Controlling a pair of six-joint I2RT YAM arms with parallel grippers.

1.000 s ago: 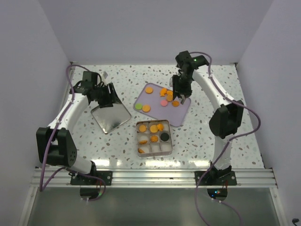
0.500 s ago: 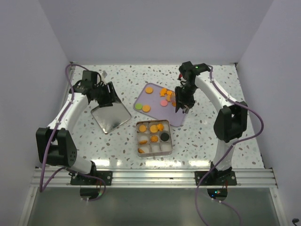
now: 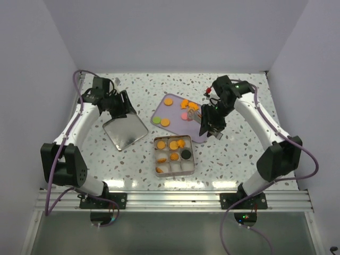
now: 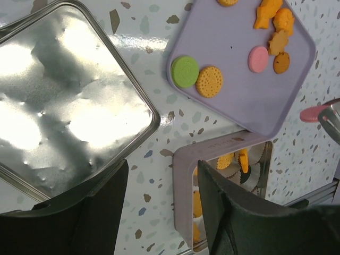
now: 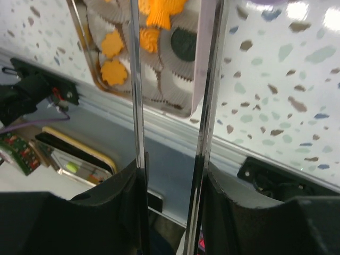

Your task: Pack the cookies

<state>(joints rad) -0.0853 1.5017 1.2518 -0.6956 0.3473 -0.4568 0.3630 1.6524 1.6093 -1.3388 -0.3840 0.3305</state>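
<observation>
Cookies [image 3: 165,122] split: some loose on lilac tray [image 3: 174,111] mid-bench [image 3: 228,159], the rest in cups of the tin [image 3: 193,164] just in front of it, black one [image 3: 186,154] in its right middle cell. Left claw [image 4: 162,169] apart, nothing in it, by far corner of lid [image 3: 125,133]. Right claw [image 3: 209,126] over tray's near right edge, blades narrowly apart, pink thing [image 4: 313,113] at tips, maybe a gripped cookie, can't tell.
</observation>
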